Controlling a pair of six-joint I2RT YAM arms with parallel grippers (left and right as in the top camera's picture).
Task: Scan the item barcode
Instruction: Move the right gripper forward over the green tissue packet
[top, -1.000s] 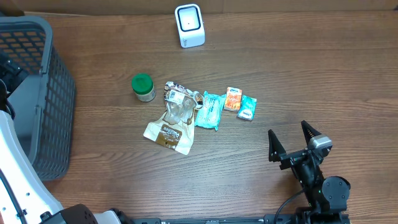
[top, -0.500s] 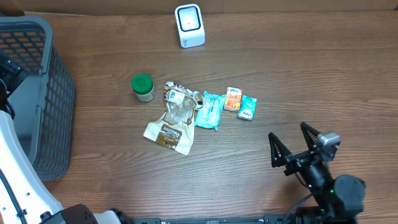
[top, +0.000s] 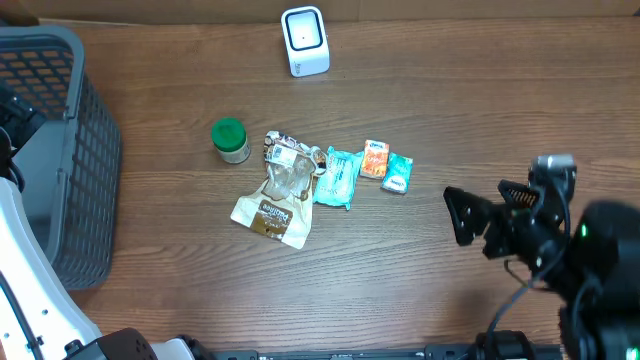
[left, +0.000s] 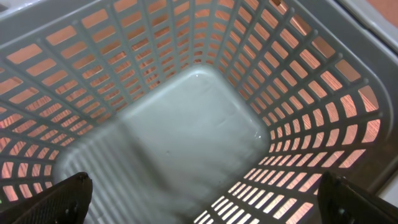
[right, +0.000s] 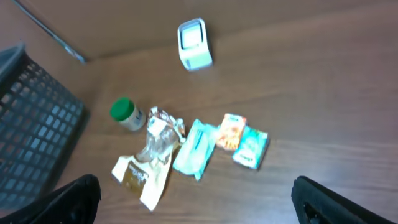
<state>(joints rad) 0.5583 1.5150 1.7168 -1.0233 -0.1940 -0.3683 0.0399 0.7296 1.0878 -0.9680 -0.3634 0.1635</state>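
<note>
in the overhead view, a white box-shaped barcode scanner (top: 305, 40) is standing at the far edge of the brown wooden surface (top: 500, 100). near the middle, a small green-lidded jar (top: 230, 140), a crumpled clear and brown pouch (top: 275, 195), a flat teal packet (top: 337, 177), a small orange packet (top: 374, 159) and a small teal packet (top: 397, 172) are lying close together. the right tool (top: 488, 208) is hanging released, well apart from them.

in the left wrist view, the left tool (left: 202, 190) is standing released over the inside of a grey plastic lattice basket (left: 298, 81), grasping nothing.

in the right wrist view, the right tool is showing both fingers spread, with nothing between them.
</note>
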